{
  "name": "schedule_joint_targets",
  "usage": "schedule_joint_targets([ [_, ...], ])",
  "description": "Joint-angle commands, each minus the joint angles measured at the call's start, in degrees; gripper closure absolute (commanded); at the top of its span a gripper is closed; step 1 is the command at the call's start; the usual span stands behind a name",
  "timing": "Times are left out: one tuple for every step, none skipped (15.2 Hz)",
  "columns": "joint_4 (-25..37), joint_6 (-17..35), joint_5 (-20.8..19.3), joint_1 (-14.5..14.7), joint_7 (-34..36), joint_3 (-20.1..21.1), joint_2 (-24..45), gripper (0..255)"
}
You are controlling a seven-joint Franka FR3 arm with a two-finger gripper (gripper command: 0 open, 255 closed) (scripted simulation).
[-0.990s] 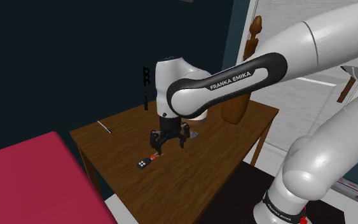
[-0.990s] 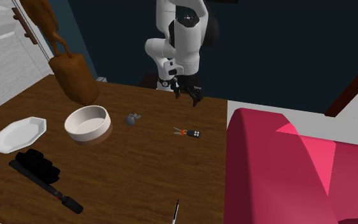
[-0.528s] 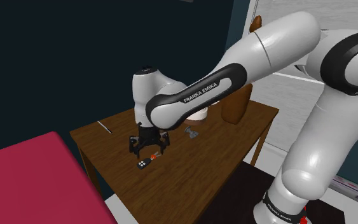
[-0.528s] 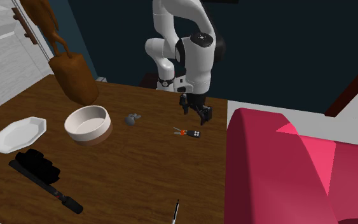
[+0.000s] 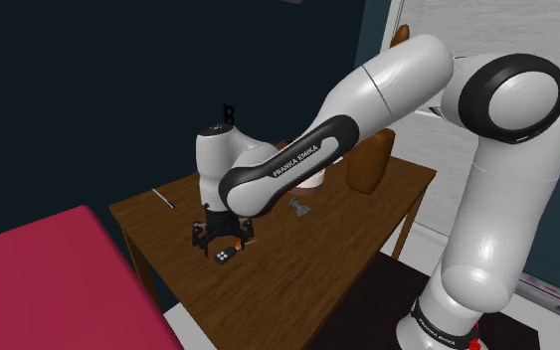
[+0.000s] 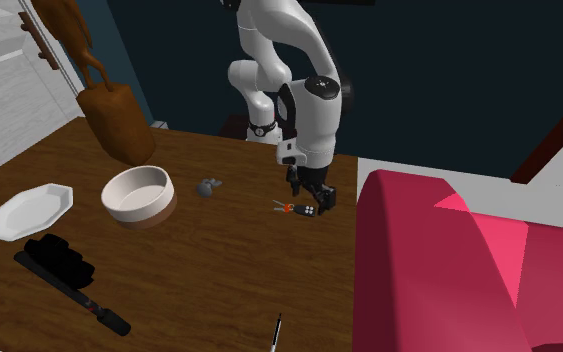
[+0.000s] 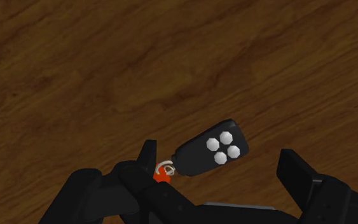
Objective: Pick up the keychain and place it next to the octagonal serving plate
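The keychain (image 7: 210,154) is a black fob with white buttons, an orange piece and a metal ring. It lies flat on the brown wooden table (image 6: 219,280), near the edge beside the red sofa, and I also see the keychain (image 5: 226,256) (image 6: 303,209) in both outside views. My black gripper (image 7: 220,156) is open and low over it, one finger on each side and neither clasping it. The gripper (image 5: 220,237) (image 6: 311,195) points down from the white arm. The white octagonal plate (image 6: 29,210) sits near the table's edge, on the second exterior view's left.
A white bowl (image 6: 137,193) and a small grey object (image 6: 209,187) stand between the keychain and the plate. A brown wooden figure (image 6: 114,120) rises behind the bowl. Black items (image 6: 59,262) and a pen (image 6: 276,333) lie nearer that camera. A red sofa (image 6: 449,270) borders the table.
The arm swung toward the shoulder view's left and lowered, bringing the gripper from beside the grey object to over the keychain. The fingers stayed open; the keychain has not moved.
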Motion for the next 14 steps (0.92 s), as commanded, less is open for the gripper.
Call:
schedule_joint_targets([
  [-0.75, 1.85, -1.01, 0.15, 0.69, -0.22, 1.29, 0],
  [-0.75, 1.85, -1.01, 0.16, 0.69, -0.23, 1.29, 0],
  [-0.75, 1.86, -1.00, 0.16, 0.69, -0.23, 1.29, 0],
  [-0.75, 1.86, -1.01, 0.16, 0.69, -0.23, 1.29, 0],
  [-0.75, 1.86, -1.01, 0.16, 0.69, -0.23, 1.29, 0],
  [-0.75, 1.86, -1.01, 0.16, 0.69, -0.23, 1.29, 0],
  [-0.75, 1.85, -1.01, 0.16, 0.69, -0.23, 1.29, 0],
  [-0.75, 1.85, -1.01, 0.16, 0.69, -0.23, 1.29, 0],
  [-0.75, 1.85, -1.01, 0.16, 0.69, -0.23, 1.29, 0],
  [-0.75, 1.85, -1.01, 0.16, 0.69, -0.23, 1.29, 255],
  [-0.75, 1.85, -1.01, 0.16, 0.69, -0.23, 1.29, 255],
  [-0.75, 1.85, -1.01, 0.16, 0.69, -0.23, 1.29, 255],
  [-0.75, 1.85, -1.01, 0.16, 0.69, -0.23, 1.29, 255],
  [-0.75, 1.85, -1.01, 0.16, 0.69, -0.23, 1.29, 255],
])
